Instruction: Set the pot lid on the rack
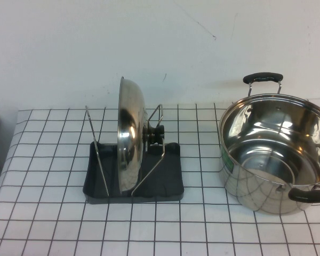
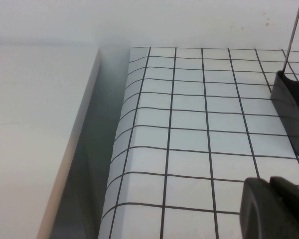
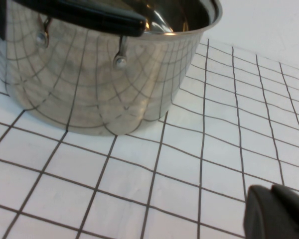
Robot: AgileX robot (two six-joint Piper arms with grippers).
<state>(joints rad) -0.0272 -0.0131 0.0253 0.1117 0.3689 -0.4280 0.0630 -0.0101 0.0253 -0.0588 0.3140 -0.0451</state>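
the pot lid (image 1: 130,140) stands on edge in the rack (image 1: 168,184) – a bump could tip it – while the left pincer (image 2: 275,209) and right pincer (image 3: 279,213) (both pressed together, empty) sit well above the worktop (image 1: 202,229).

- My left gripper (image 2: 275,208) is cut off by the left wrist picture's edge; only a dark tip shows.
- My right gripper (image 3: 278,213) is likewise cropped at the corner.
- The rack (image 2: 292,107) is cut off beside my left gripper.
- Behind the pot lid (image 1: 130,140), part of the rack's wires is hidden.
- The pot (image 1: 277,152) runs off the high picture's edge.
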